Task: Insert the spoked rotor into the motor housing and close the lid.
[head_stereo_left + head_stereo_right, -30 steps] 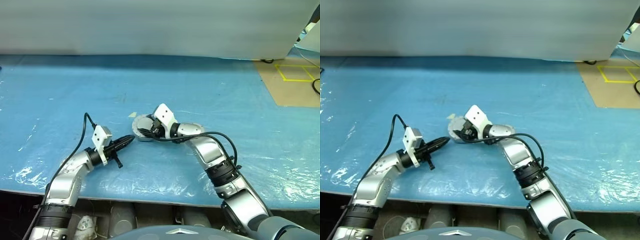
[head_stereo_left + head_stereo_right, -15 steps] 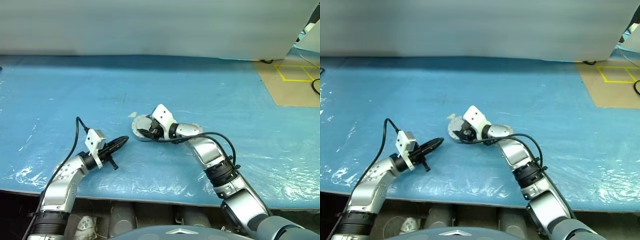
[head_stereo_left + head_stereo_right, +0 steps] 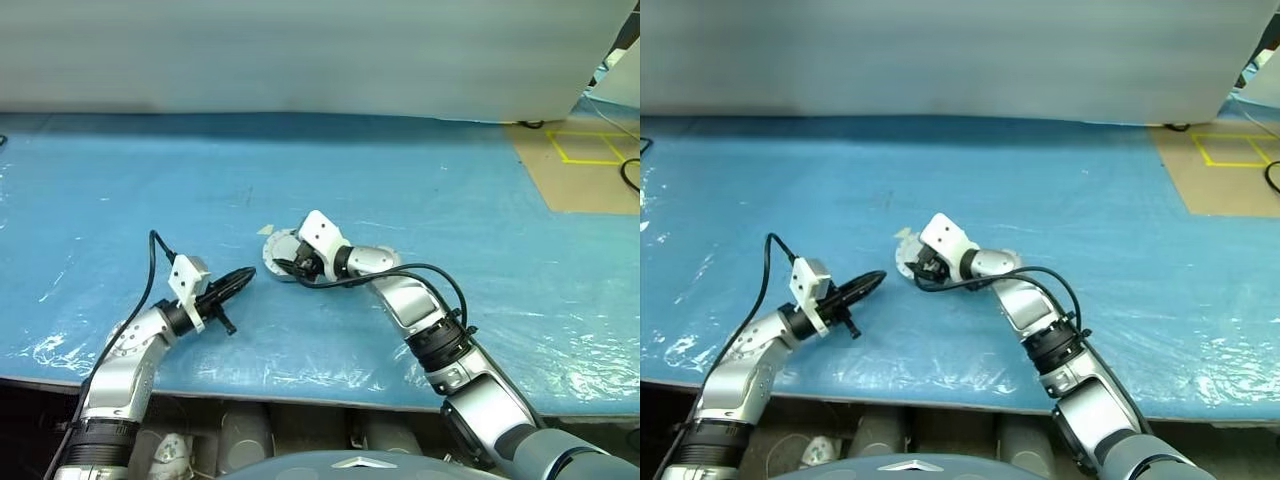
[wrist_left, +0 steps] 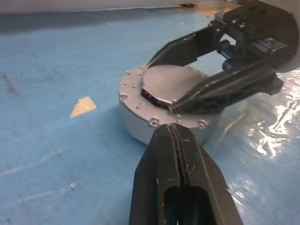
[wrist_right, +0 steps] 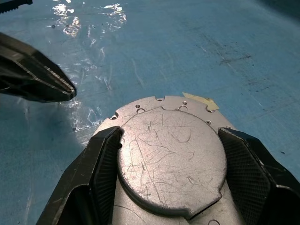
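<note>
blue plastic sheeting (image 3: 420, 190) covers the whole table, wrinkled and shiny along the near edge. on the left, the left gripper (image 3: 247, 276) hangs just above the sheet, its two black fingers (image 4: 176, 178) clenched together with nothing between them, tips aimed toward the middle of the table. a black cable (image 3: 150, 270) loops up behind its white wrist block.

just beyond those tips, near but apart, the motor housing (image 4: 140, 124) sits on the sheet: a short round silver can with small holes around its top flange. a flat, scratched silver lid (image 5: 171, 159) lies on top of it, tilted a little, with one edge standing above the flange in the left wrist view. a small yellowish scrap of tape (image 4: 83, 106) lies on the sheet right beside the housing, on its far side as the head views show it.

the right gripper (image 3: 291, 262) reaches in from the right, angled downward, and its fingers (image 5: 101, 164) stand spread wide, one on each side of the lid and pressed against its rim, so it is grasping the lid on top of the housing. the spoked rotor cannot be made out.

far right, past the edge of the sheet, a brown floor patch (image 3: 580, 165) carries a square of yellow tape (image 3: 590, 145).
</note>
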